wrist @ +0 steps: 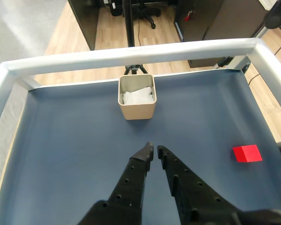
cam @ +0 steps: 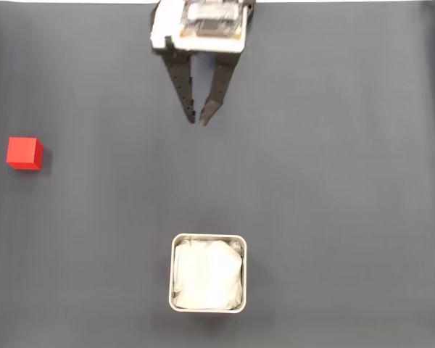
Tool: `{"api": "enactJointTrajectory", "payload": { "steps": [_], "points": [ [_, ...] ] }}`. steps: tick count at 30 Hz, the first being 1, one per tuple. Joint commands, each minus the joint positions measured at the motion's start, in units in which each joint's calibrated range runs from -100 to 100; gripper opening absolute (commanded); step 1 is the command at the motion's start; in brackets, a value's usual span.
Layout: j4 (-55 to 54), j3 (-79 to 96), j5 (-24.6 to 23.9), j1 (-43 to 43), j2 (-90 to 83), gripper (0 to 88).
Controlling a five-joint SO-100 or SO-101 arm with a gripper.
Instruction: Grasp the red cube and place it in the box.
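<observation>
- Nearest in the wrist view, the gripper reaches in from the bottom edge, its two black perforated fingers running forward over the dark blue mat.
- Its tips stand almost together, with only a thin gap between them and nothing held; in the fixed view the gripper hangs from the top edge, tips likewise nearly meeting above bare mat.
- Off to the right in the wrist view, and a little beyond the fingertips, the red cube sits flat on the mat, well apart from the gripper.
- From the fixed camera the red cube lies near the left edge, far from both gripper and box.
- Further ahead in the wrist view, the box stands upright, roughly in line with the fingers, its white crumpled lining showing inside.
- Seen from the fixed camera, the box sits low in the picture, below the gripper.
- Beyond the box runs a pale raised rail bordering the mat.
- Farthest off are a wooden floor and dark furniture.
</observation>
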Motion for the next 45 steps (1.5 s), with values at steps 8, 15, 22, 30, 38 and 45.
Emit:
{"api": "enactJointTrajectory", "payload": {
  "steps": [8, 15, 22, 30, 38, 45],
  "points": [
    [1.8, -7.9, -0.2, 8.5, 6.9, 0.8],
    [1.8, -10.5, -0.3, 13.3, 11.0, 0.9],
    [1.7, -12.8, -0.7, 17.1, 15.2, 0.9],
    [-1.2, -14.9, -1.5, 21.4, 20.7, 0.9],
    [-4.8, -16.0, -1.4, 25.5, 26.1, 1.6],
    [-8.3, -16.4, -1.3, 29.0, 30.5, 4.4]
  ]
}}
